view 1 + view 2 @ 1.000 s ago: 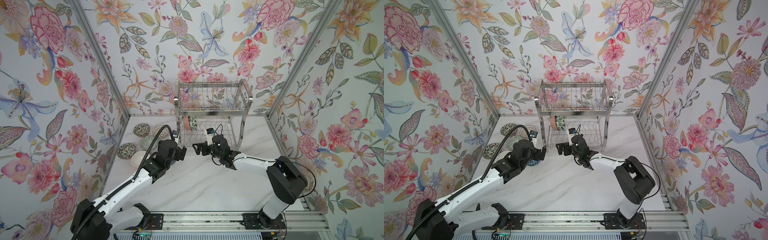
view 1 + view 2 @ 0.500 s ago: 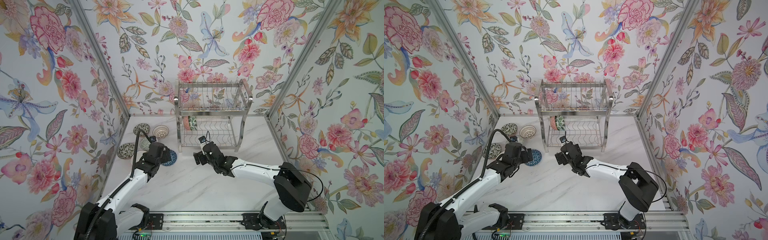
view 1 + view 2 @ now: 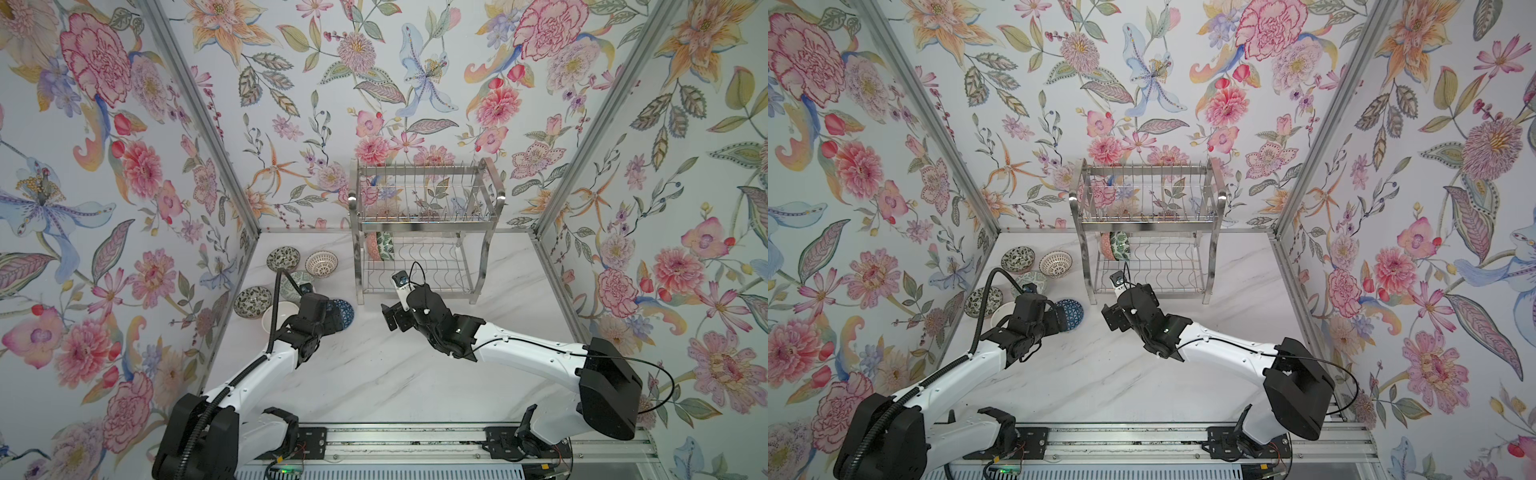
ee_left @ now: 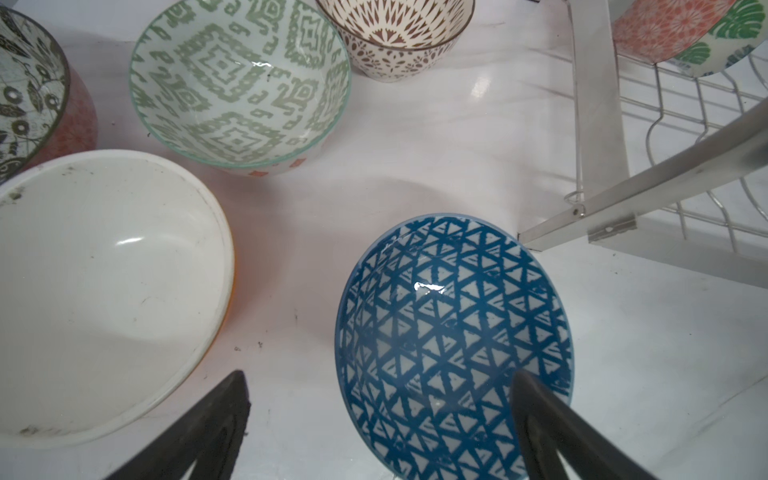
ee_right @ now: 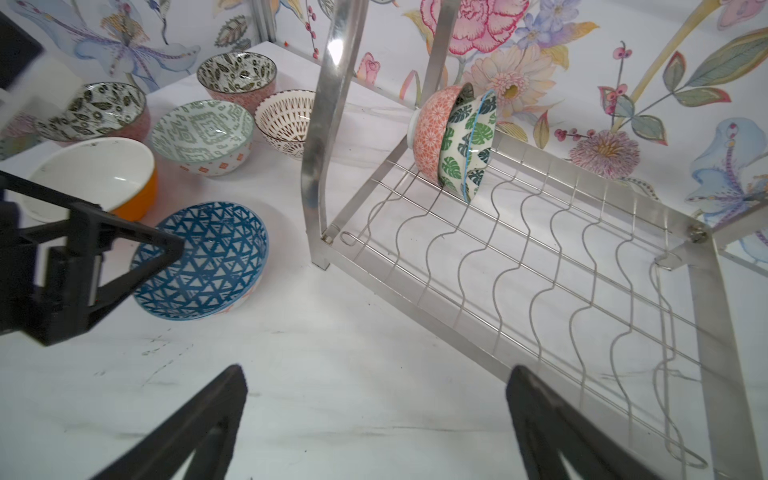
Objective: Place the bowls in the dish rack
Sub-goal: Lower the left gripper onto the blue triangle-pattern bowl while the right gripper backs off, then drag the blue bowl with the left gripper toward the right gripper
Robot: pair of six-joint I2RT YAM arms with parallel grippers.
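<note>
Both arms have drawn back from the dish rack (image 3: 419, 226). Its jaws apart, the left tool (image 4: 380, 374) straddles the near rim of the blue-triangle bowl (image 4: 453, 332) beside the rack's front leg. The right tool (image 5: 376, 370), likewise apart, hangs over bare marble worktop (image 3: 374, 374). At the lower tier's left end two bowls (image 5: 432, 124) stand on edge; five other bowls (image 4: 241, 83) cluster by the floral wall (image 3: 124, 187).

Staged robot test cell, not a real kitchen. White marble-look bench (image 3: 374, 374). Floral wallpaper panels (image 3: 332, 104) stand behind and to either side of the dish rack (image 3: 419, 226), joined by bare aluminium posts (image 3: 200, 120). Opposite the rack, robot arms (image 3: 532, 353) are mounted on a metal rail (image 3: 395, 434), with cabling exposed.
</note>
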